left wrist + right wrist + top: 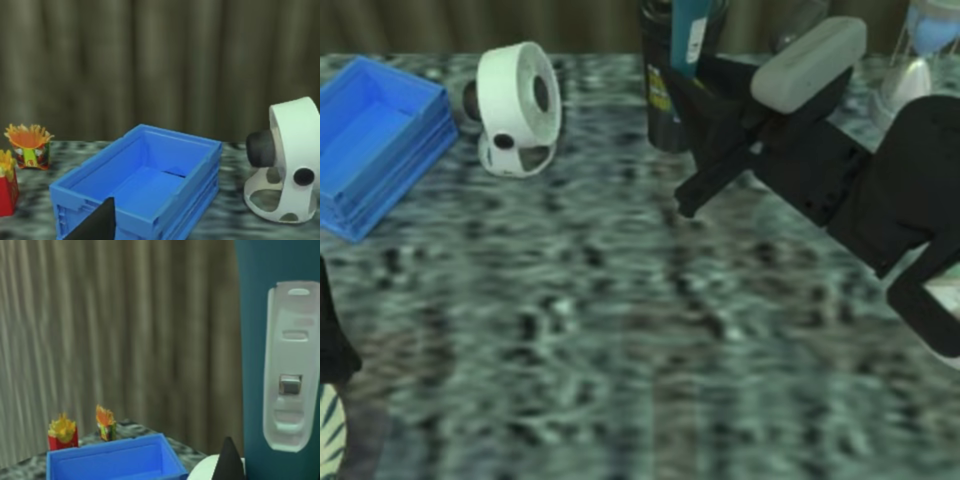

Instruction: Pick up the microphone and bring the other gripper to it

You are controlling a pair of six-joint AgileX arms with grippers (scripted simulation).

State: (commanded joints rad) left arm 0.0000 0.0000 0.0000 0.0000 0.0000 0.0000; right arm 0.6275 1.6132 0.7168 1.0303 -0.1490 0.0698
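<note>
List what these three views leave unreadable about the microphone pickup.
- Microphone head: cut off by the upper edge in the top view; the right wrist view shows only the handle.
- Right hand contact with the microphone: blocked by the hand's own black body in the top view.
- Left hand: only one fingertip at the left wrist view's edge; open or shut unclear.
- Black tumbler: mostly behind the microphone and right hand.
</note>
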